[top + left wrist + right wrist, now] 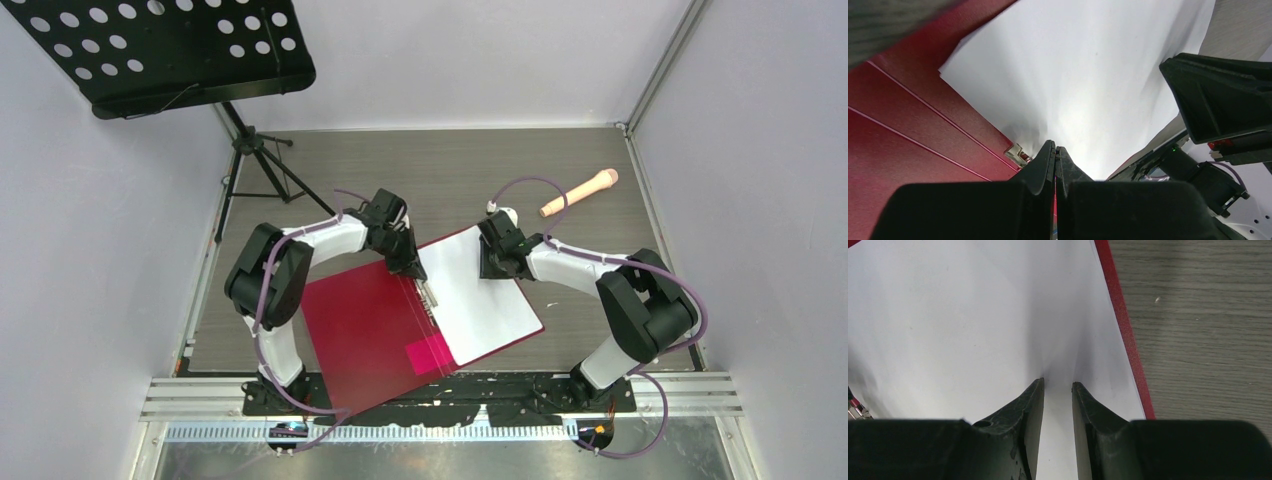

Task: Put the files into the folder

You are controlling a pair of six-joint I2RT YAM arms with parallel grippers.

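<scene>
Altogether the count is short: one folder [360, 320], dark red and glossy, lies opened flat on the tabletop [450, 170] just ahead of the two arm bases. One thin stack of white files [480, 300] lies on its right-hand leaf, with a strip of red showing along the stack's near and right edges. One metal clip [428, 294] sits at the spine, and one pink patch [430, 353] shows on the inner face near the spine's near end. Off the folder there is one peach-coloured microphone [580, 192] lying at the far right of the tabletop, well apart from the paper, and one black perforated music stand [170, 50] on a tripod at the far left. Two arms reach in, each bent at the elbow and curving inward from its own side. The left fingers [412, 268] point down at the far end of the spine, beside the files' left edge. The left wrist view shows them pressed together with no gap, and whether anything is pinched between them cannot be told. The right fingers [497, 262] point down over the far part of the files. The right wrist view shows them a narrow slit apart, holding nothing, with white sheet in the gap and the folder's red border just to the right.
</scene>
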